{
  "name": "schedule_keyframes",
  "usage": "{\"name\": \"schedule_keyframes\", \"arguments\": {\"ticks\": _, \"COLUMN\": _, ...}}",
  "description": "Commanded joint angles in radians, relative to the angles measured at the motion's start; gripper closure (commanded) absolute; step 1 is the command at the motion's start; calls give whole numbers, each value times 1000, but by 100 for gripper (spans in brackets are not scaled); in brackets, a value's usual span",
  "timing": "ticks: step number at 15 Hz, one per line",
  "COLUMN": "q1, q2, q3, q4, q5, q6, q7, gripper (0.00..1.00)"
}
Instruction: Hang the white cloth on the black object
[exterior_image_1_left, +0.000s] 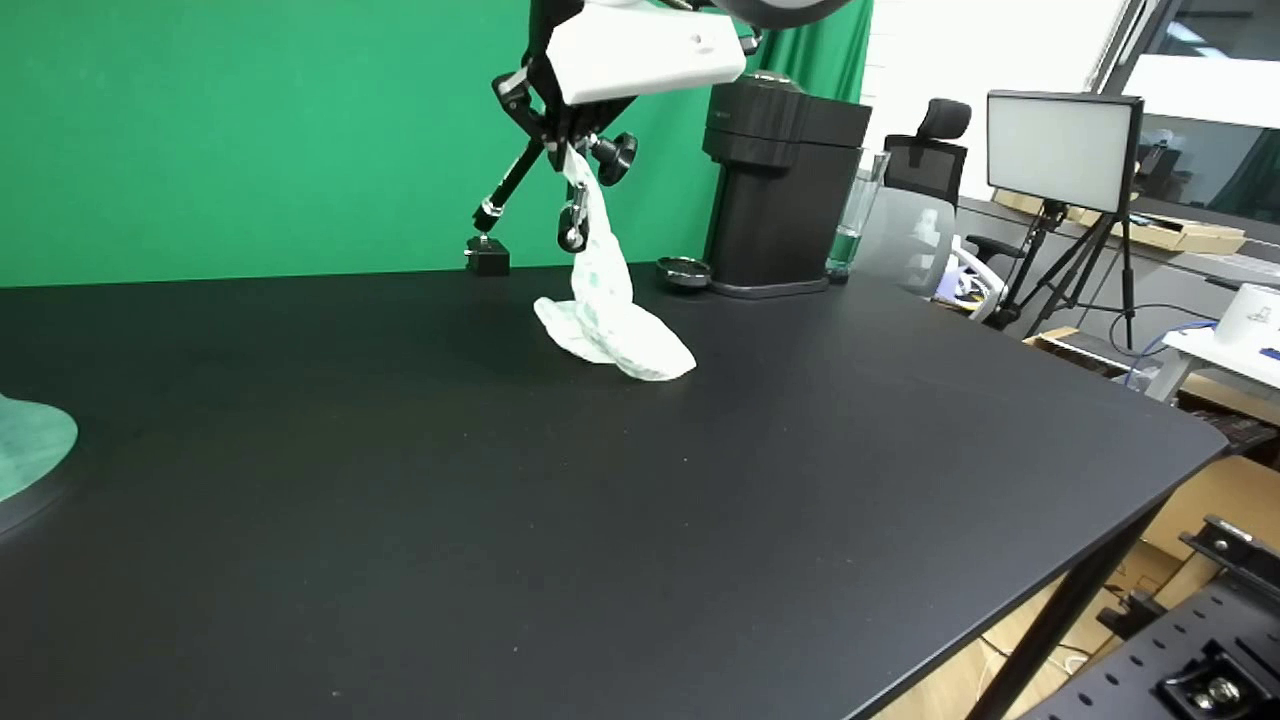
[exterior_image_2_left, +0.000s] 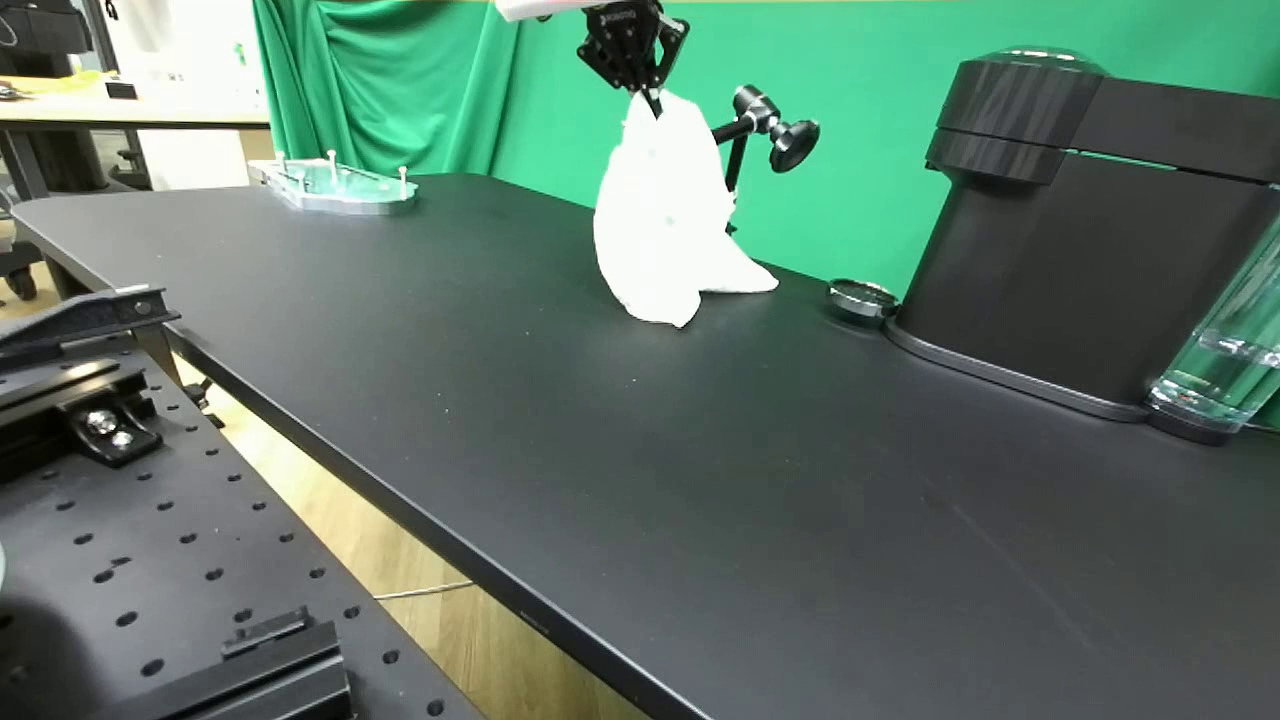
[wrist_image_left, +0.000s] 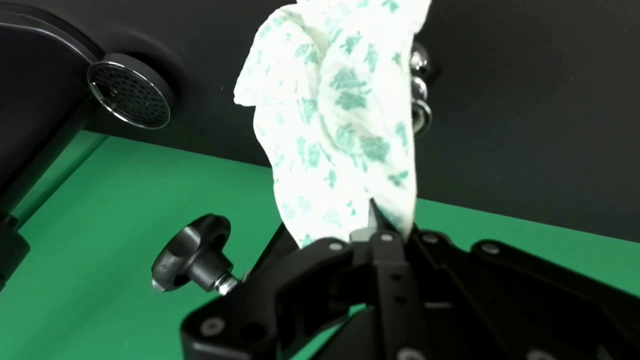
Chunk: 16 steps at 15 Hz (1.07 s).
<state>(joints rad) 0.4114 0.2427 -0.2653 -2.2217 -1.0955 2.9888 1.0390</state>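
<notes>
The white cloth (exterior_image_1_left: 608, 300) with green leaf prints hangs from my gripper (exterior_image_1_left: 568, 148); it also shows in an exterior view (exterior_image_2_left: 662, 215) and the wrist view (wrist_image_left: 335, 120). My gripper (wrist_image_left: 374, 220) is shut on its upper end. Its lower part lies on the table. The black object is a jointed stand with a knob (exterior_image_1_left: 613, 158), seen close beside the cloth; the knob also shows in an exterior view (exterior_image_2_left: 793, 146) and the wrist view (wrist_image_left: 192, 252). The cloth hides part of the stand, so contact is unclear.
A black coffee machine (exterior_image_1_left: 785, 190) with a round metal drip tray (exterior_image_1_left: 684, 272) stands beside the cloth on the black table (exterior_image_1_left: 600, 520). Its clear water tank (exterior_image_2_left: 1225, 345) is at its far end. A clear plate with pegs (exterior_image_2_left: 340, 190) lies on the table.
</notes>
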Motion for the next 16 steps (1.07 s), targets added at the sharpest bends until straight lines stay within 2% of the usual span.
{"name": "schedule_keyframes", "arguments": {"ticks": 1, "q1": 17, "q2": 76, "q3": -7, "q4": 71, "q5": -11, "q6": -3, "q7": 55, "gripper": 100}}
{"name": "schedule_keyframes", "arguments": {"ticks": 8, "q1": 78, "q2": 153, "q3": -7, "q4": 182, "q5": -17, "q6": -12, "q7": 102, "gripper": 100}}
{"name": "schedule_keyframes", "arguments": {"ticks": 16, "q1": 130, "q2": 218, "q3": -8, "q4": 194, "q5": -8, "q6": -20, "q7": 98, "gripper": 100}}
